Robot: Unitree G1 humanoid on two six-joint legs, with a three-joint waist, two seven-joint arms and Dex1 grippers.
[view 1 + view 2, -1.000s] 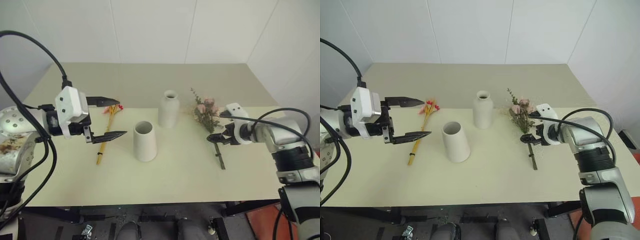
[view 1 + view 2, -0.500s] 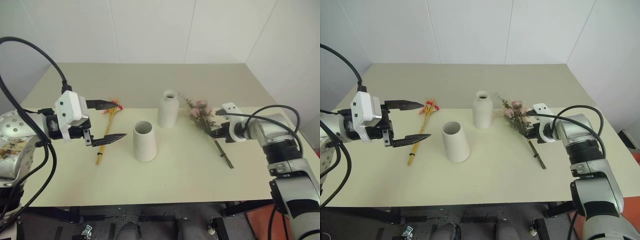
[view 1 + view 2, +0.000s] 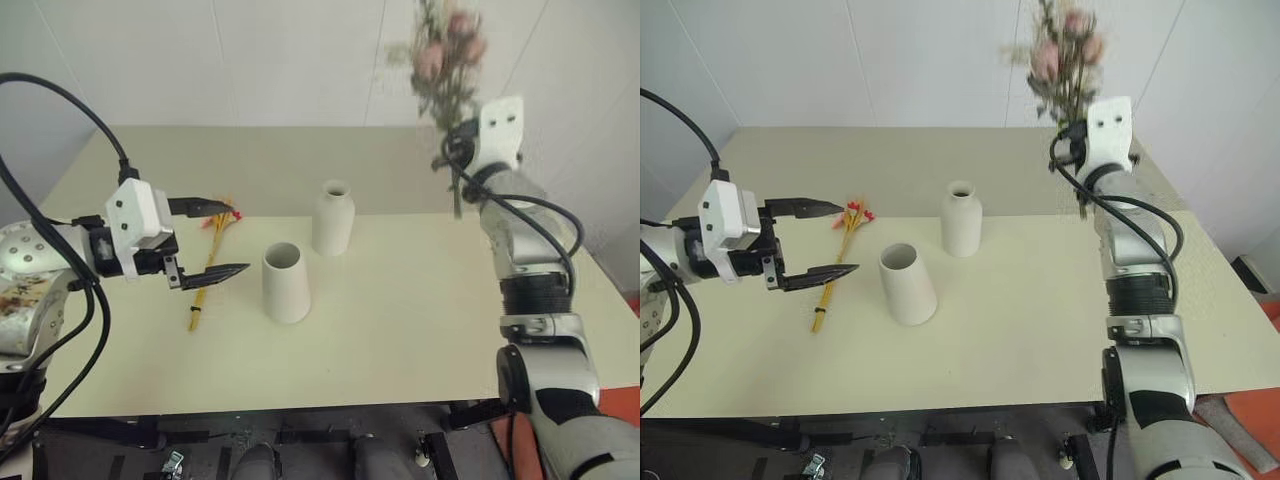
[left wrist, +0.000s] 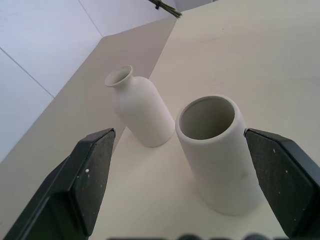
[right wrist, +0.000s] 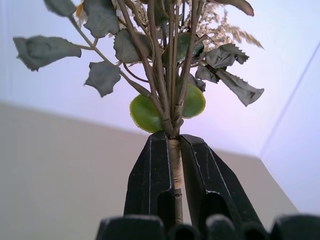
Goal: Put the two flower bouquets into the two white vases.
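Observation:
My right gripper is shut on the bound stem of the pink rose bouquet and holds it upright, high above the table's far right. The slim straw bouquet with red blooms lies on the table at the left. My left gripper hovers open just above it, and between its fingers the left wrist view shows both vases. The bottle-shaped white vase stands mid-table. The cone-shaped white vase stands nearer and slightly left of it. Both vases are upright with nothing in them.
The pale table has bare room at the right and front. White walls close in behind and at the right. Black cables loop from my left arm at the far left.
My right gripper has closed on the rose bouquet's stem, lifted it off the table and swung it upright, high up. The left gripper has stayed in place, open.

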